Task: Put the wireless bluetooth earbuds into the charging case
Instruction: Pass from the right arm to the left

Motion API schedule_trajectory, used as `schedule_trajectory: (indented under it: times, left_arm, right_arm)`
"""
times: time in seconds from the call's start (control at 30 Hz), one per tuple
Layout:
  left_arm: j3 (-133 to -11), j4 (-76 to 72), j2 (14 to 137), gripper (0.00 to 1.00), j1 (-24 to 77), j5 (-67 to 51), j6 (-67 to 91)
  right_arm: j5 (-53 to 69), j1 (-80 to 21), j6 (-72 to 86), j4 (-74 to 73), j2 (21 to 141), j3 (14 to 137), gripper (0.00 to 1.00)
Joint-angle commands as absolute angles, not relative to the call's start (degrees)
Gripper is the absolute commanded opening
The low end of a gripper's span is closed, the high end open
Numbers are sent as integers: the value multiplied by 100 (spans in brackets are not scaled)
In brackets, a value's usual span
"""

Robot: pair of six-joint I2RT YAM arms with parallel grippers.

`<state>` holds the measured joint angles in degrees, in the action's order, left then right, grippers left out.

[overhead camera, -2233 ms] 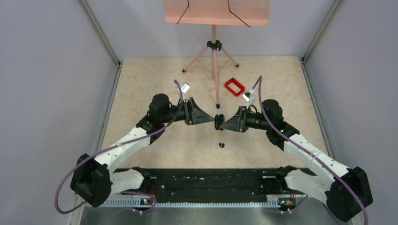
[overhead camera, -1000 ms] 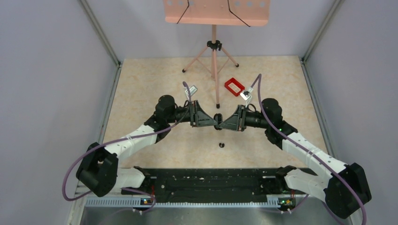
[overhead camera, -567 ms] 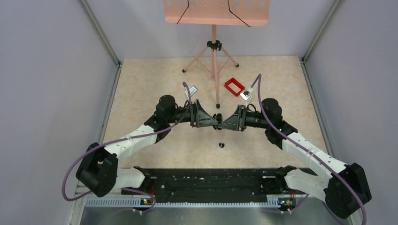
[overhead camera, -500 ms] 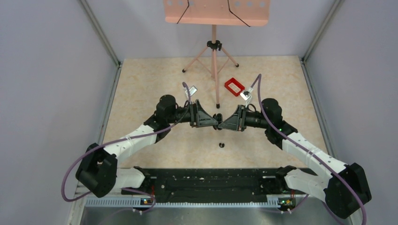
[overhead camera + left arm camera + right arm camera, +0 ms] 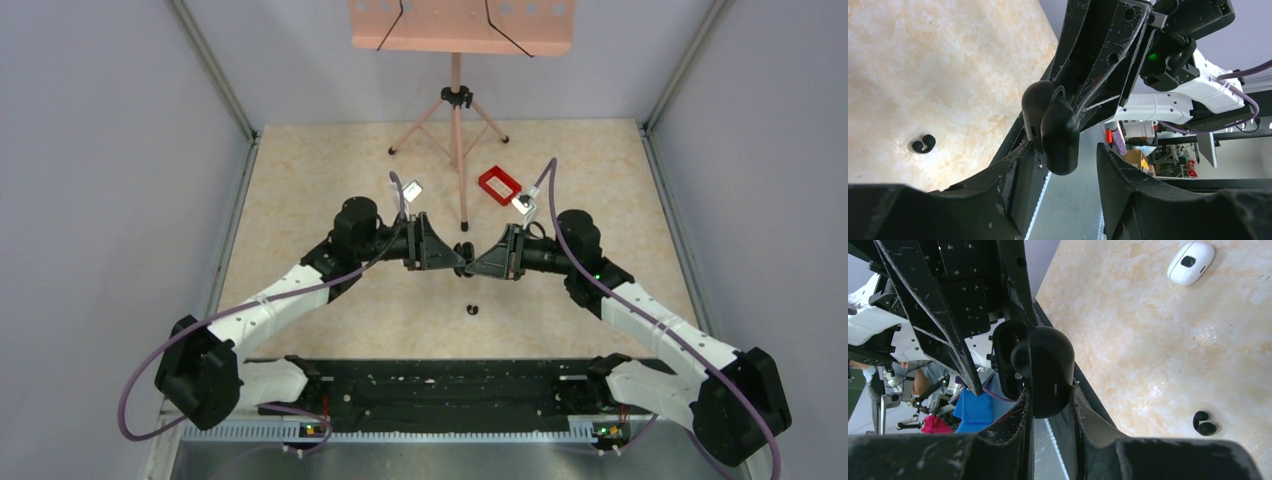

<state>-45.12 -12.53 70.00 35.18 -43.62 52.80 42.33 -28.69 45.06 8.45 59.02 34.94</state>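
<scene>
A black rail edges the marbled worktop. One earbud lies loose nearby. Above it, the right hand pinches the open case, while the left hand brackets it, half-wide. Beyond are a red frame, a pink stand and grey walls.

Right claw grips the charging case, lid open

two arms, white shells on black joints: left arm, right arm. a purple cable trails along each. jaws are black, scuffed, dotted with screw holes. a green light glows on the right arm.
</scene>
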Motion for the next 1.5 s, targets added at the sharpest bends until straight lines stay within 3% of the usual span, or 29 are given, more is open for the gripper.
schedule_trajectory:
  times: [0.0, 0.6, 0.67, 0.77, 0.83, 1.13, 1.47]
  left_arm:
    - [-4830, -1024, 7012, 52, 3618, -4219, 4976]
    - [-4843, -1036, 7080, 26, 3669, -4121, 4992]
    - [-4856, -986, 7067, 27, 3667, -4079, 4973]
    - [-4873, -905, 7044, 48, 3666, -4011, 4957]
    - [-4898, -852, 7011, 53, 3665, -3920, 4943]
    - [-5062, -519, 6977, 46, 3709, -3687, 4764]
    - [-5080, -492, 6992, 27, 3753, -3670, 4755]
  right_arm:
    - [4211, -2840, 4424, 984, 5863, 3703, 0]
    - [4207, -2840, 4422, 962, 5863, 3683, 0]
    - [4196, -2843, 4411, 945, 5856, 3683, 0]
    - [4190, -2839, 4412, 925, 5838, 3683, 0]
    - [4188, -2845, 4404, 923, 5841, 3692, 0]
    - [4196, -2844, 4406, 923, 5854, 3724, 0]
    - [4182, -2840, 4396, 920, 5854, 3707, 0]
